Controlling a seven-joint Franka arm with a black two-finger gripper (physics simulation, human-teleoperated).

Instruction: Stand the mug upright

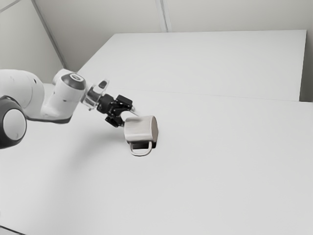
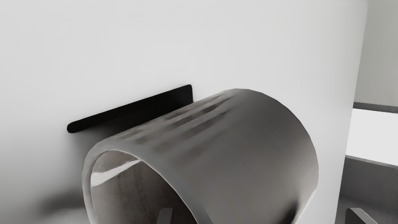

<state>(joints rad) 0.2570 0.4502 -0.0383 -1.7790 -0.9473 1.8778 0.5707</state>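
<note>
The pale mug (image 1: 140, 130) lies on its side, its base end facing the exterior view's right and its handle pointing to that view's bottom. My gripper (image 1: 129, 119) is at the mug's other end, at its upper left in the exterior view. In the wrist view the mug (image 2: 242, 146) shows its open mouth and rim. The gripper (image 2: 261, 217) is open there, fingers wide apart: one fingertip (image 2: 165, 216) overlaps the mouth, and the other (image 2: 357, 216) stands outside the mug's wall. Whether the first is inside or in front of the mouth, I cannot tell.
A flat black object (image 2: 136, 113) stands out from beside the mug, close to its wall; in the exterior view it shows behind the handle. The white table (image 1: 220, 166) extends around them, and its edge (image 2: 349, 124) runs past the mug on the outer finger's side.
</note>
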